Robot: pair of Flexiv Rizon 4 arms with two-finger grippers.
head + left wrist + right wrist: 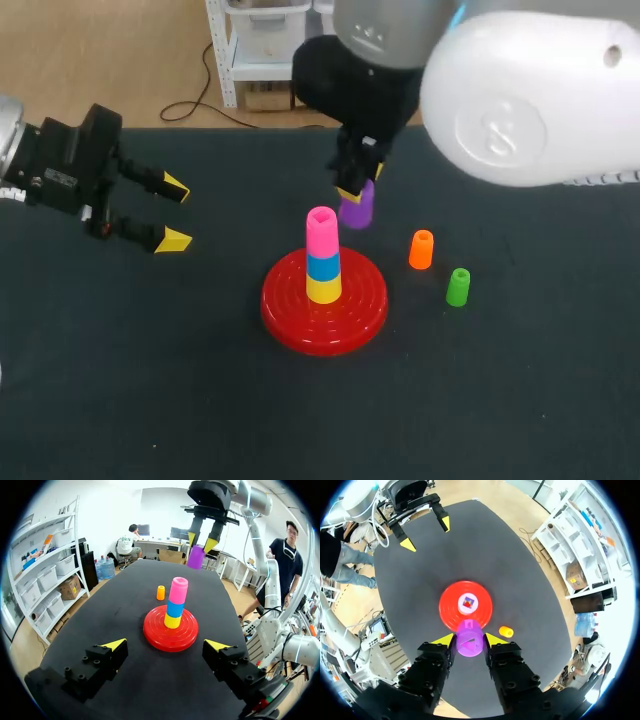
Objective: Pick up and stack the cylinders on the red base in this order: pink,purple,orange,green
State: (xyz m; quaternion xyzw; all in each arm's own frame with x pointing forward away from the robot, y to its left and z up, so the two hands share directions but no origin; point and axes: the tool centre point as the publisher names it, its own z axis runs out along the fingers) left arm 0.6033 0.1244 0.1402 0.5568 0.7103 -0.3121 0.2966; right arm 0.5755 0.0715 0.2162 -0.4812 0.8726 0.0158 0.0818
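Head view: three-cylinder stack (pixel 323 256), two loose cylinders (pixel 421 250) (pixel 458 287), right pincer (pixel 361 184) clamping purple cylinder (pixel 357 209), left pincer (pixel 174 213) apart.

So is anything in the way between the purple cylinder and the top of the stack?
Nothing visible. The right gripper holds the purple cylinder beyond the pink cylinder; orange and green stand well aside.

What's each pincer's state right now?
Left pincer: open, holding nothing.
Right pincer: shut on the purple cylinder.

Dark table (pixel 150 380), red base (pixel 288 312), orange cylinder (pixel 421 250), green cylinder (pixel 458 287), seemingly upright
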